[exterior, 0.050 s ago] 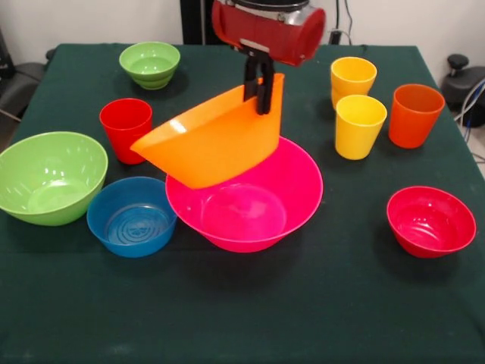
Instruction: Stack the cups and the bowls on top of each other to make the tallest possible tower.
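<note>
My gripper (261, 92) is shut on the rim of the large orange bowl (208, 140), which hangs tilted on its side just above the back left rim of the large pink bowl (246, 208). The pink bowl sits upright in the middle of the table. Left of it are the small blue bowl (131, 216), the medium-large green bowl (49, 176) and the red cup (125, 127). A small green bowl (150, 64) stands at the back left. Two yellow cups (353, 80) (359, 125) and an orange cup (414, 114) stand at the right, a small red bowl (430, 221) nearer.
The dark green tablecloth (242, 318) covers the table. Its front strip holds nothing. Black chair parts show past the left and right table edges.
</note>
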Motion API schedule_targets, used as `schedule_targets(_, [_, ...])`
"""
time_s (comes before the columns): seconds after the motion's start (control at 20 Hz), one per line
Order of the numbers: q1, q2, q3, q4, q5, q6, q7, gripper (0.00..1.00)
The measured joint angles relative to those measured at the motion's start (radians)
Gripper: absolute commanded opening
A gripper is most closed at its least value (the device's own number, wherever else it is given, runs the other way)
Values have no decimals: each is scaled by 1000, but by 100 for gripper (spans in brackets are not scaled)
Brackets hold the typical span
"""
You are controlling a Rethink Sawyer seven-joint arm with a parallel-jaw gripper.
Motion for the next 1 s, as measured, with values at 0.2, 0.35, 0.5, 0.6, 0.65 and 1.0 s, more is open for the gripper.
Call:
schedule_targets(0.2, [-29,-25,-1,32,-2,0,0,0])
schedule_targets(0.35, [-47,-40,-1,53,-5,0,0,0])
schedule_targets(0.5, [-52,-37,-2,61,-5,-1,0,0])
schedule_targets(0.6, [-51,-33,-2,62,-5,-2,0,0])
schedule_targets(0.65, [-48,-29,-2,62,-5,-5,0,0])
schedule_targets(1.0, [-31,-29,-2,63,-5,-8,0,0])
